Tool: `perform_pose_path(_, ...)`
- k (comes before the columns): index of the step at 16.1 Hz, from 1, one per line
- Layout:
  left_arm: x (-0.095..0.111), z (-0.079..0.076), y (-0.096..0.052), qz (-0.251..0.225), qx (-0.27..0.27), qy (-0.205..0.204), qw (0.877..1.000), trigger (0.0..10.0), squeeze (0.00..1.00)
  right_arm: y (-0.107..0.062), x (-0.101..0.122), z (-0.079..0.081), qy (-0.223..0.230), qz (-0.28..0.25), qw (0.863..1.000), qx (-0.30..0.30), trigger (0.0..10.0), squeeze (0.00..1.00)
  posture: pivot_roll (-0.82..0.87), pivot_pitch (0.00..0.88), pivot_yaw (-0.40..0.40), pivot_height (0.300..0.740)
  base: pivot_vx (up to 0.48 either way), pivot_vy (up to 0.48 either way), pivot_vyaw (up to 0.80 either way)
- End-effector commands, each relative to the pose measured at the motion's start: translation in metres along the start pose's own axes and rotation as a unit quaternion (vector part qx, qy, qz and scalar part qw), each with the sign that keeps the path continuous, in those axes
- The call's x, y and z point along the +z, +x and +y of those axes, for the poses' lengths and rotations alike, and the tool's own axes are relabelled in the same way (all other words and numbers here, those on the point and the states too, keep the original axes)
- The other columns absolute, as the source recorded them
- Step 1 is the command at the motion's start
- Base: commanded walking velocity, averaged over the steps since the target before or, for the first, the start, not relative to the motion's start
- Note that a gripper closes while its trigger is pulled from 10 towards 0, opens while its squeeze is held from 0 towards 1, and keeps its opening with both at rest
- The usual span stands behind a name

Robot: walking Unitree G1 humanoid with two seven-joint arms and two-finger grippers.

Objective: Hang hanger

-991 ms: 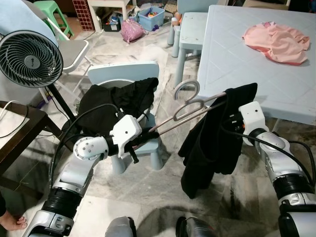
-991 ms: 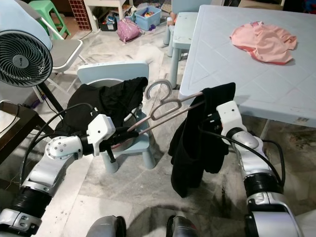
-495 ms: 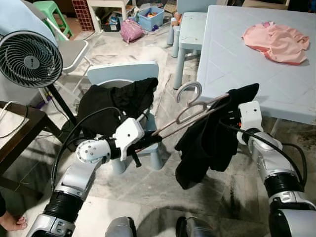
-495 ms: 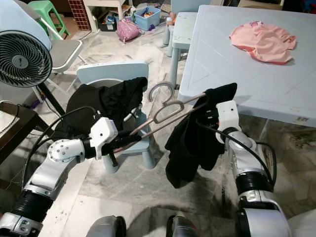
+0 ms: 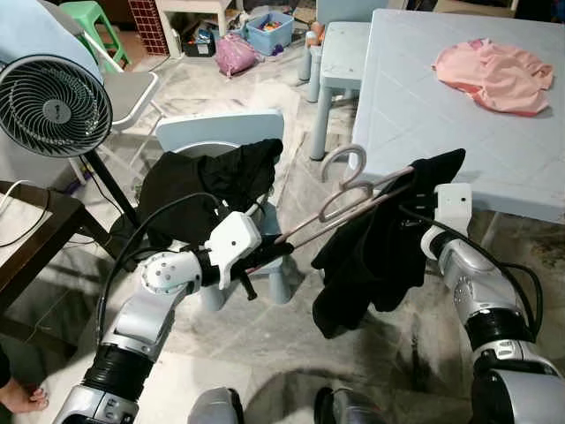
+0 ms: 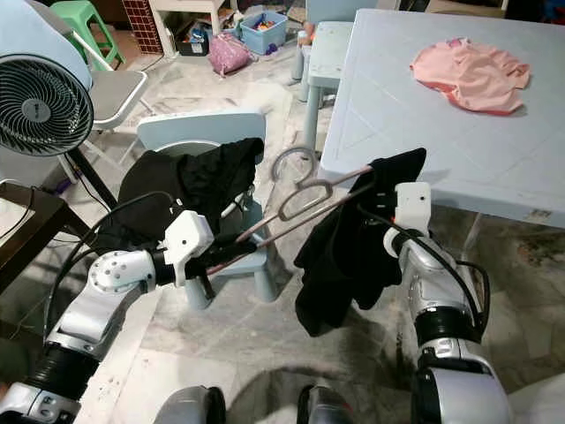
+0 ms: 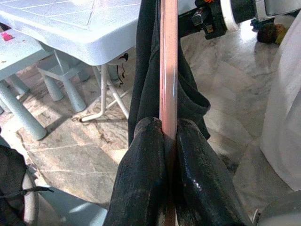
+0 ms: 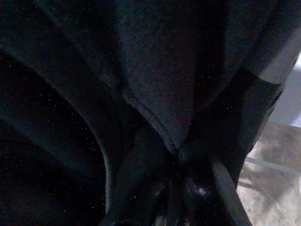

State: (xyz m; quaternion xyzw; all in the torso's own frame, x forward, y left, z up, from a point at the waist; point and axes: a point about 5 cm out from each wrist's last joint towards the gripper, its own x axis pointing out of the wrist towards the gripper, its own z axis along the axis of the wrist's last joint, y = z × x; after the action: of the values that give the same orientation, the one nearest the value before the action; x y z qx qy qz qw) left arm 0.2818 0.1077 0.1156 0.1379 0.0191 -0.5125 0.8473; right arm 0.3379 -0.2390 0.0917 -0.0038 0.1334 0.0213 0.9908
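The left gripper (image 7: 168, 141) was clamped tight on one end of the pink hanger (image 5: 353, 196), holding it level in the air beside the worktop (image 5: 415, 106). The right gripper (image 8: 181, 155) pinched the black garment (image 5: 375, 252) draped over the far end, probably to keep it from sliding off
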Motion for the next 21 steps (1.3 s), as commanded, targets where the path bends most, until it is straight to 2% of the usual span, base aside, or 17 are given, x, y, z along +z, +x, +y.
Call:
perform_pose_path(1, 0.012, 0.001, 0.001, -0.029, 0.002, 0.014, 0.999, 0.0, 0.00, 0.002, 0.005, 0.001, 0.014, -0.010, 1.000, -0.003, 0.0, 0.00, -0.01, 0.071, -0.001, 0.740, 0.000, 0.000, 0.00)
perform_pose_path(4, 0.014, 0.003, 0.001, -0.030, 0.003, 0.016, 0.999, 0.0, 0.00, 0.002, 0.009, -0.004, 0.020, -0.034, 0.999, -0.030, 0.0, 0.00, -0.01, 0.074, -0.001, 0.740, 0.000, 0.000, 0.00)
perform_pose_path(6, 0.007, 0.003, -0.003, -0.020, 0.006, 0.015, 1.000, 0.0, 0.00, -0.004, 0.029, -0.014, 0.042, -0.114, 0.991, -0.057, 0.0, 0.00, -0.01, 0.076, 0.003, 0.740, 0.000, 0.000, 0.00)
perform_pose_path(9, 0.006, 0.003, -0.003, -0.018, 0.008, 0.013, 1.000, 0.0, 0.00, -0.008, 0.036, -0.024, 0.061, -0.144, 0.984, -0.084, 0.0, 0.00, -0.02, 0.079, 0.006, 0.740, 0.000, 0.000, 0.00)
perform_pose_path(15, 0.004, -0.002, -0.004, -0.016, -0.001, 0.010, 1.000, 0.0, 0.00, -0.010, 0.053, -0.034, 0.054, -0.184, 0.973, -0.126, 0.0, 0.00, -0.02, 0.082, 0.008, 0.740, 0.000, 0.000, 0.00)
perform_pose_path(16, 0.004, -0.007, -0.008, -0.015, -0.010, 0.000, 1.000, 0.0, 0.00, -0.010, 0.061, -0.042, 0.046, -0.193, 0.969, -0.151, 0.0, 0.00, -0.01, 0.086, 0.005, 0.740, 0.000, 0.000, 0.00)
perform_pose_path(18, 0.005, -0.009, -0.009, -0.016, -0.013, -0.005, 1.000, 0.0, 0.00, -0.010, 0.063, -0.045, 0.046, -0.194, 0.967, -0.159, 0.0, 0.00, -0.01, 0.086, 0.005, 0.740, 0.000, 0.000, 0.00)
perform_pose_path(19, 0.002, -0.019, -0.014, -0.002, -0.041, -0.017, 0.999, 0.0, 0.00, -0.010, 0.072, -0.054, 0.045, -0.200, 0.961, -0.188, 0.0, 0.00, -0.01, 0.087, 0.005, 0.740, 0.000, 0.000, 0.00)
perform_pose_path(21, -0.003, -0.030, -0.023, 0.022, -0.070, -0.027, 0.997, 0.0, 0.00, -0.008, 0.092, -0.060, 0.041, -0.219, 0.953, -0.207, 0.0, 0.00, 0.00, 0.087, 0.005, 0.740, 0.000, 0.000, 0.00)
